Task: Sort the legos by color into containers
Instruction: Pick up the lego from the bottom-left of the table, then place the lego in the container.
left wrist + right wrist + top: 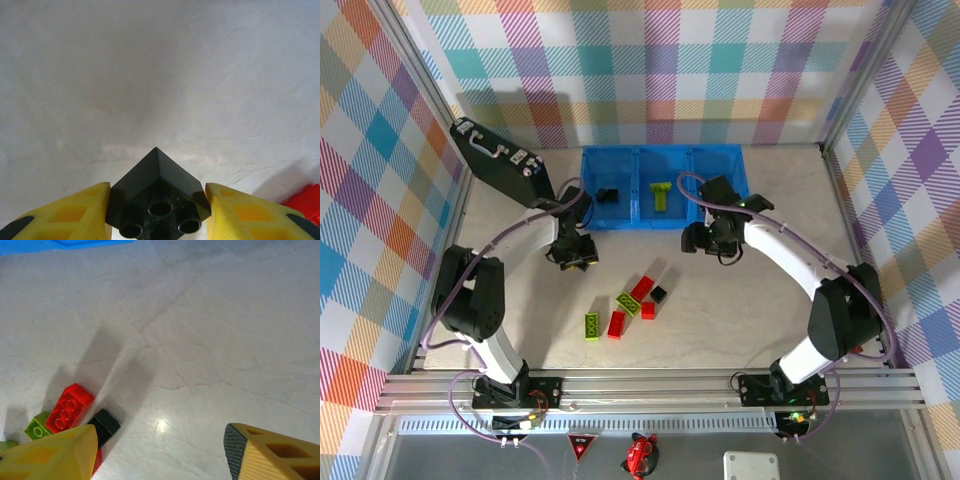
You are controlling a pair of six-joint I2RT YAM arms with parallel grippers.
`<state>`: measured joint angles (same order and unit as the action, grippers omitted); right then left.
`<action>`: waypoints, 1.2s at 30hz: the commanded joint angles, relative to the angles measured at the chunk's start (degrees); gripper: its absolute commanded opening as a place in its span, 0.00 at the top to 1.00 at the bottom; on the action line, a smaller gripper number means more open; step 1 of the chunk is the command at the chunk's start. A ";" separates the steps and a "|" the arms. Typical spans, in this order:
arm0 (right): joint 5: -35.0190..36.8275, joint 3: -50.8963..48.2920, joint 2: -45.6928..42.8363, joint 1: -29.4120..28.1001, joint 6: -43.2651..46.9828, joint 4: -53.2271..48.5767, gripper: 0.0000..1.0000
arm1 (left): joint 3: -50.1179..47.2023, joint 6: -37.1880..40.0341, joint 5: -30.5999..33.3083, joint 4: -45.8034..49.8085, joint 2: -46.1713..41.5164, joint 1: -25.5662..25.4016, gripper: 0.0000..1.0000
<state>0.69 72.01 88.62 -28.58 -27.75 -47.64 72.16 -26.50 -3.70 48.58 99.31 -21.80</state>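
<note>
Blue tray (620, 150) sat at twelve o'clock, black lego (608, 194) and green lego (661, 196) inside, loose legos (628, 303) mid-counter (740, 310), case (500, 160) at ten o'clock.

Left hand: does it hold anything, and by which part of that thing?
Yes. The left hand holds a black brick, gripped by two opposite corners, with its studs pointing back toward the wrist.

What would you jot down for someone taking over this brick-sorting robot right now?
Left pincer: shut on the held black brick, over bare table short of the blue tray.
Right pincer: open, empty, over the table near the loose bricks.
Done: binned black brick in the tray's left compartment, lime brick in the middle one.
Left: bin the held brick with the black one, then sort the six loose red, lime and black ones.
</note>
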 commanded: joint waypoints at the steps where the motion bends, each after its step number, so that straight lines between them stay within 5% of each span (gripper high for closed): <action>1: 2.66 -2.09 -3.75 -0.51 -1.65 -2.66 0.31 | 4.88 3.02 -1.01 3.35 3.09 -0.52 0.55; 36: 9.58 -9.76 -18.43 -0.51 -5.38 -8.61 0.31 | 52.47 9.69 3.17 13.47 32.10 -0.04 0.55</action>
<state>9.08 63.29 71.42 -28.58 -31.97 -54.50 121.60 -18.15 -1.78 60.03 129.34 -22.00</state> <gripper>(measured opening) 0.693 0.453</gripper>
